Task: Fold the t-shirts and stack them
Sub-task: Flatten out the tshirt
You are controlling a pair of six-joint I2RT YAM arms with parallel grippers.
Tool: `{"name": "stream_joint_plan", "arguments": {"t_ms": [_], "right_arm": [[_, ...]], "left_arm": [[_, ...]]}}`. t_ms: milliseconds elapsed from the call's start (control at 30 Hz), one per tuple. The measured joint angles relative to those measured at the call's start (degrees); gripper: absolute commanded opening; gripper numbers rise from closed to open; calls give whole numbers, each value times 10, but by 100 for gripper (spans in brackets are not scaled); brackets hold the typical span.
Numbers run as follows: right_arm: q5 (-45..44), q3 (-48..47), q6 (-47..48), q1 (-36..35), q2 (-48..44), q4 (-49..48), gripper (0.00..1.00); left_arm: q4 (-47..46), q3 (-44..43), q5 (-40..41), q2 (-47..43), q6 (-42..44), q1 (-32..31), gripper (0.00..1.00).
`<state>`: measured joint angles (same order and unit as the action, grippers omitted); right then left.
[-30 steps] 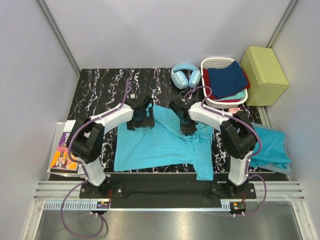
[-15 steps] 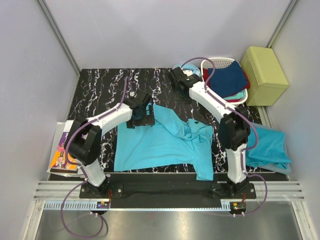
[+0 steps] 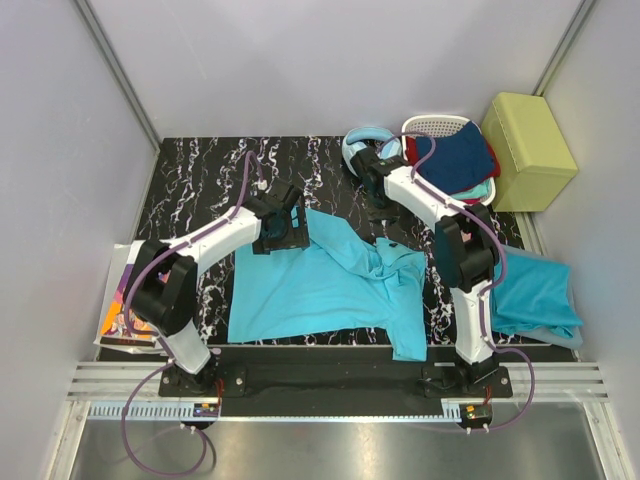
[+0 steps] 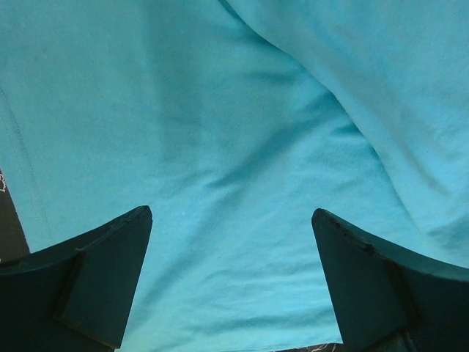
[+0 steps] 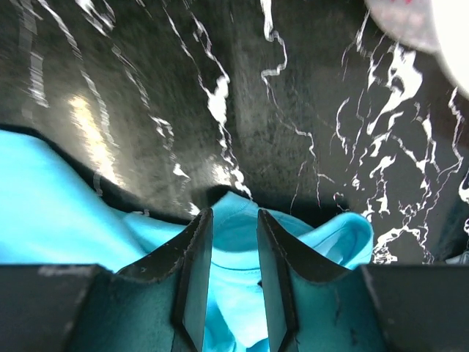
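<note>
headphones (image 3: 354,143) half hidden behind right arm (image 3: 425,198), t-shirt (image 4: 234,147) cropped in left wrist view

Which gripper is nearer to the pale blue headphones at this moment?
Right. The right gripper is just on the near side of the headphones, by the far edge of the t-shirt. The left gripper is over the t-shirt, well to their left.

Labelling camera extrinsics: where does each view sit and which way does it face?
Top external: above and behind the bases, looking down on table and t-shirt; both arms show.
Left wrist: on the left arm, close over the t-shirt; left gripper open.
Right wrist: facing table and the t-shirt's bunched edge; right gripper narrowly open.
Shared: all three see that t-shirt.
</note>
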<state>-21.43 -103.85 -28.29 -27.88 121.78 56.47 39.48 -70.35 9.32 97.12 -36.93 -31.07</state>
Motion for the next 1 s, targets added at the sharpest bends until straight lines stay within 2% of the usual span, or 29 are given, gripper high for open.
{"name": "stream_joint_plan", "arguments": {"t_ms": [400,533,600,633,667,767,1000], "right_arm": [[29,76,0,-1,0,-17,36],[35,77,2,-1,0,-25,19],[37,77,3,-1,0,-28,18],[39,77,3,-1,0,-28,19],[40,78,3,-1,0,-29,29],[40,85,0,-1,-3,-33,39],[45,93,2,-3,-36,-35,43]], "left_arm": [[-2,0,-6,1,-5,0,97],[-2,0,-6,3,-6,-1,97],[-2,0,-6,4,-6,-1,96],[-2,0,-6,4,-6,-2,96],[-3,1,-6,5,-6,-2,96],[-5,6,-6,5,-6,-2,96],[-5,7,-6,5,-6,-4,96]]}}
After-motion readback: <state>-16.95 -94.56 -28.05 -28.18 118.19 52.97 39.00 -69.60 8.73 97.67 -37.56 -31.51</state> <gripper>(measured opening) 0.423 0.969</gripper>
